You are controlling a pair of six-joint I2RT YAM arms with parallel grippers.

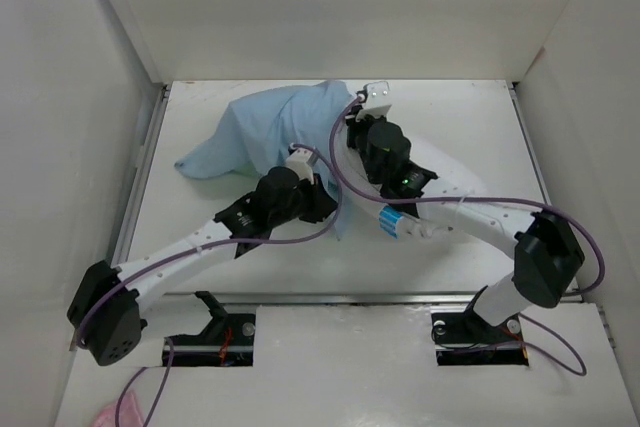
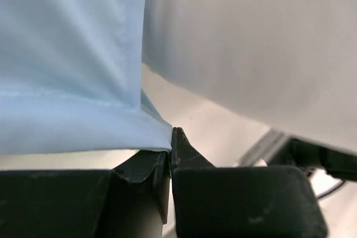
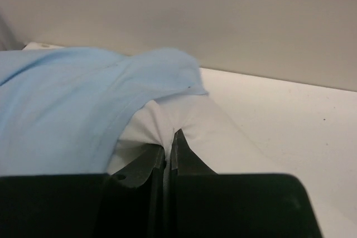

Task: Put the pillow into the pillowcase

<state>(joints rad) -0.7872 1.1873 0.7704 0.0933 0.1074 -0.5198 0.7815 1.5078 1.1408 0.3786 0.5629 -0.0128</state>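
The pillow (image 3: 187, 118) was pinched at a fold of its white fabric between the shut fingers of the right gripper (image 3: 169, 143), low in the centre of the right wrist view. The light blue pillowcase (image 3: 72, 115) lay draped over it on the left side of that frame, with bare table (image 3: 290, 115) to the right and the back wall (image 3: 195, 15) beyond. The left gripper (image 2: 170, 144) was likewise clamped, its fingers closed on a corner of the pillowcase's edge at the lower centre of the left wrist view. The blue cloth rose from there across the upper left of that frame, and pale white filled the upper right. From above, the pillowcase was bunched in the upper middle of the frame, left of centre. The pillow's uncovered end stretched toward the right under the right arm.
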